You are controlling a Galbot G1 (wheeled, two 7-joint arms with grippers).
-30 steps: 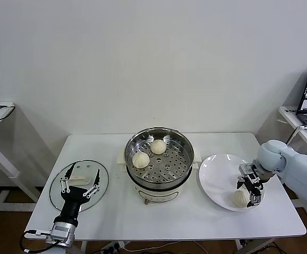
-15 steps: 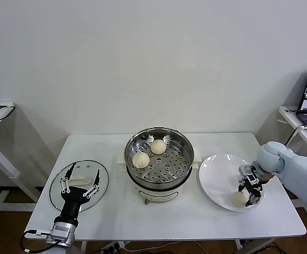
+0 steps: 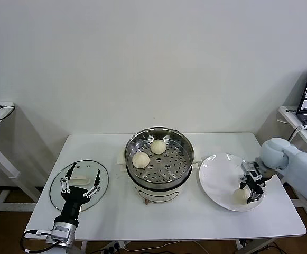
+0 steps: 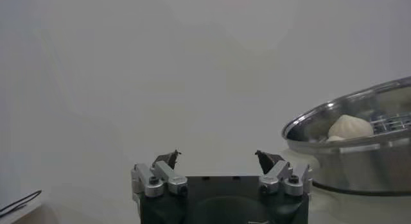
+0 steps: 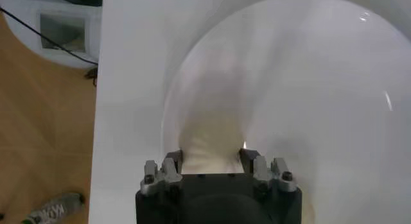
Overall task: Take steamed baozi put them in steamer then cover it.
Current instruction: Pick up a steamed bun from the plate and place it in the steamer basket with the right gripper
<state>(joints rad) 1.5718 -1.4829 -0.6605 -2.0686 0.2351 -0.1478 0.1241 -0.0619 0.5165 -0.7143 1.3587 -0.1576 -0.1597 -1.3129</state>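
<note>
The right tool (image 3: 250, 189) grasps a baozi (image 3: 241, 195) at the plate's (image 3: 216, 174) four o'clock; the left tool (image 3: 80, 181) hangs released over the cover (image 3: 58, 182).

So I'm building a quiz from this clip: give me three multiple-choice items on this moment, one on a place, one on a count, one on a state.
1. Where does the cover lie?
A. on the steamer
B. on the table, on the robot's left
C. on the white plate

2. How many baozi sit in the steamer?
A. two
B. none
C. four

3. What is the right hand doing?
A. hanging open above the steamer
B. parked off the table
C. closing around a baozi on the white plate

Answers: 1 B, the glass lid rests flat by the left hand. 2 A, two buns lie on the perforated tray. 3 C, the right wrist view shows its fingers on both sides of the bun.
</note>
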